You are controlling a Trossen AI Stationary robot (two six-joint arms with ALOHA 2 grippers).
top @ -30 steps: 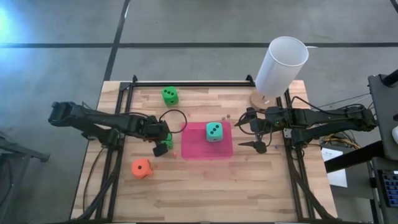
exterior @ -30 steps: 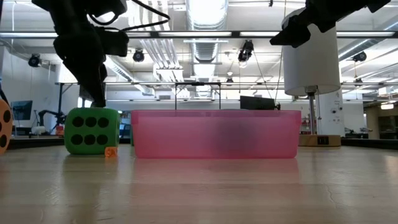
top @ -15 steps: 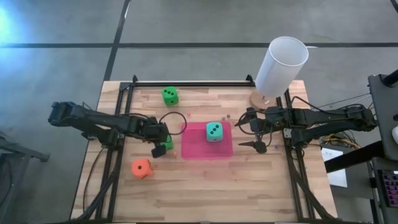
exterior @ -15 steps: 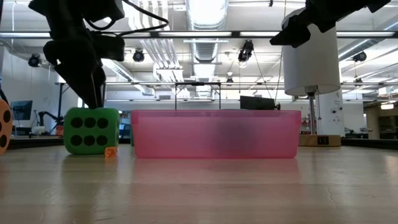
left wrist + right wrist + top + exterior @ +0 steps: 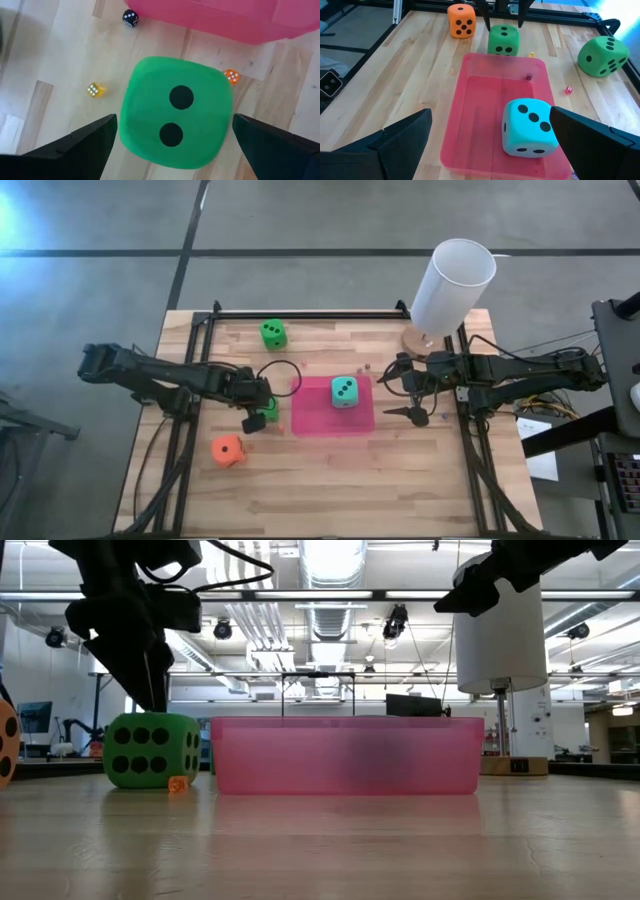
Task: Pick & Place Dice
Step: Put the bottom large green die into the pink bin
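Directly beneath the wide-open left gripper [image 5: 172,135] sits the green die [image 5: 175,120] — just beside the pink tray [image 5: 320,418], squarely between the fingers — a straight descent should bracket it.

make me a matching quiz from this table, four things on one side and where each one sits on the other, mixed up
Things
1. teal die
2. orange die
3. white cylinder
4. left gripper

Places
A. on the round wooden base at the table's far right corner
B. open, right above the green die beside the pink tray
C. inside the pink tray
D. on the bare wood at the near left, away from the tray

Pairs: 1-C, 2-D, 3-A, 4-B
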